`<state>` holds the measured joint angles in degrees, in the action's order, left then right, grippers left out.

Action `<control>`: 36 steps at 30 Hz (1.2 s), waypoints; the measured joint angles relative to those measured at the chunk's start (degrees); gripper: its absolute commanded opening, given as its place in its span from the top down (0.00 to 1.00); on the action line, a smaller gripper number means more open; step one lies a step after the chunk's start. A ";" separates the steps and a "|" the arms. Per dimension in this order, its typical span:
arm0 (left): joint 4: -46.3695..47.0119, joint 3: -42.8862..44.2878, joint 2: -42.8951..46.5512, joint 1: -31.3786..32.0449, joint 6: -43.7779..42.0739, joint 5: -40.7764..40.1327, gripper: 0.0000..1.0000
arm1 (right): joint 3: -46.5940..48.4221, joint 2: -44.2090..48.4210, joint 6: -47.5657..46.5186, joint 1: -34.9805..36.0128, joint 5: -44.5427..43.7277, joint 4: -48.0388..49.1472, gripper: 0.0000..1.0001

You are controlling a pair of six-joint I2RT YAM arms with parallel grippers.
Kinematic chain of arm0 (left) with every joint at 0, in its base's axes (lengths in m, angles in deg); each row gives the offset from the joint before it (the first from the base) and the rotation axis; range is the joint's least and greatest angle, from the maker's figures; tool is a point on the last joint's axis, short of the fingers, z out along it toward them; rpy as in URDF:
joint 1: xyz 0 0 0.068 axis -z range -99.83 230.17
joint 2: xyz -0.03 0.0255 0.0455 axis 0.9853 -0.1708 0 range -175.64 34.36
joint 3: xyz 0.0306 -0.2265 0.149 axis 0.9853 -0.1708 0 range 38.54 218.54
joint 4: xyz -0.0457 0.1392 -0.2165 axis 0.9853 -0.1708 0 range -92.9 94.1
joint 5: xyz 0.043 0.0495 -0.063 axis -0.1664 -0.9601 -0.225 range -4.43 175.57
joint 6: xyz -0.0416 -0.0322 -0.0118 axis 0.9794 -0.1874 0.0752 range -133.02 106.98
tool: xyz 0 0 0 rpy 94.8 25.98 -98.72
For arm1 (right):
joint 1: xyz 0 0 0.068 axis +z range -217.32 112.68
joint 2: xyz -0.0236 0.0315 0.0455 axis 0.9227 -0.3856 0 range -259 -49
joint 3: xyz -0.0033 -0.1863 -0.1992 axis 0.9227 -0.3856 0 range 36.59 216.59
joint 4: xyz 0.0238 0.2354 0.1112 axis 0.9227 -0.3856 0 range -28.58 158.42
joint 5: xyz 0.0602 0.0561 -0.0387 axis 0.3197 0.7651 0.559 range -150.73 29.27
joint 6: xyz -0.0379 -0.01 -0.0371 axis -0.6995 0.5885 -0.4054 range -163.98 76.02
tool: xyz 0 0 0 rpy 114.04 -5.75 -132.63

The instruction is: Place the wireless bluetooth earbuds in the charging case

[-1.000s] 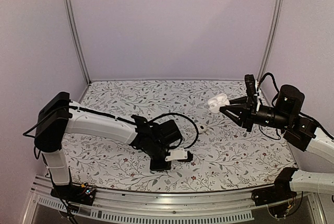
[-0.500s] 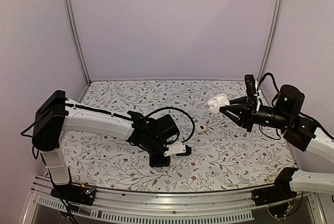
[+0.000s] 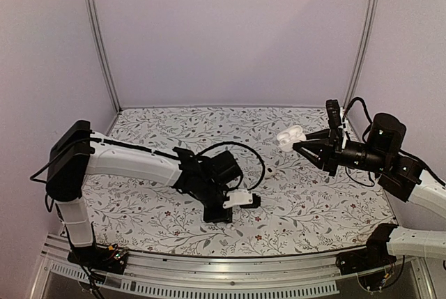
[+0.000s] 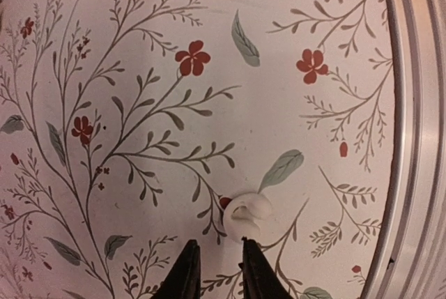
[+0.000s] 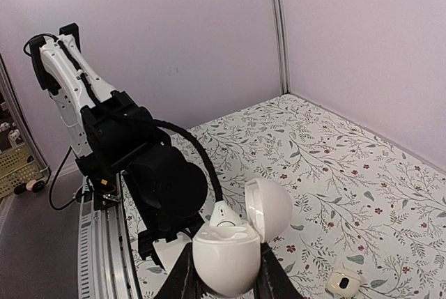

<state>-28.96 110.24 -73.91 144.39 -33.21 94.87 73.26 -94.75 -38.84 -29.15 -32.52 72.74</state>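
**Table** (image 3: 313, 201): flowered cloth, with a metal rail (image 4: 418, 132) along the near edge.

**Left arm** (image 3: 132, 163): reaches low over the cloth towards the near middle. A black cable (image 3: 254, 163) loops above its wrist.

**Right arm** (image 3: 387, 149): raised at the right side, well apart from the left arm.

**Right gripper** (image 5: 224, 271): fingers pressed on the lower shell of the case and carrying it in the air, clear of the cloth.

**Left gripper** (image 4: 219, 274): tips a little apart with nothing between them, pointing down at the cloth.

**Case** (image 5: 226, 254): the lid (image 5: 272, 205) is swung back, and the open side faces up and towards the left arm. A white form shows inside. It cannot be told whether this is a seated earbud or moulding.

**Earbud** (image 4: 247, 214): lies loose on the cloth just beyond the left gripper's tips, nearest one tip and off the centre line of the gap.
- Step in hand, by judgement: picking up this earbud.
- Next move calls for: centring the tips over it, lowering, pinching lightly, then carrying it across to a socket.
- Risks: the piece is small, glossy and rounded, so it is likely to squirt out of an off-centre pinch. The rail is near.

**Small white piece** (image 5: 344, 281): has a dark mark and lies on the cloth below the case. Its identity is unclear. Nothing stands between the arms.
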 measured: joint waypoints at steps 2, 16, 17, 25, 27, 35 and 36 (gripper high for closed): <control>0.37 0.61 -0.76 0.00 -0.22 0.17 0.78 | 0.00 0.00 0.00 0.00 -0.02 0.00 1.00; 1.01 1.62 -3.30 0.55 -1.60 0.63 0.77 | 0.00 0.92 0.00 0.00 -0.07 -0.02 1.00; 1.01 1.62 -3.41 0.61 -1.68 0.61 0.76 | 0.00 0.92 0.00 0.00 -0.07 -0.02 1.00; 0.98 1.51 -3.76 1.60 -1.97 0.66 0.75 | 0.00 0.92 0.02 0.00 -0.07 -0.02 1.00; 0.81 1.29 -3.76 1.88 -1.95 0.85 0.75 | 0.00 0.92 0.00 0.00 -0.07 -0.02 1.00; 0.59 0.76 -3.74 2.43 -1.84 2.10 0.82 | 0.00 0.92 0.02 0.00 -0.04 -0.02 1.00; 0.57 0.76 -3.74 2.47 -1.77 2.16 0.84 | 0.00 0.92 0.00 0.00 -0.04 -0.02 1.00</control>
<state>-28.39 111.01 -77.65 146.86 -34.98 97.04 73.26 -93.84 -38.84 -29.15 -32.57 72.71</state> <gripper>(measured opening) 0.203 0.218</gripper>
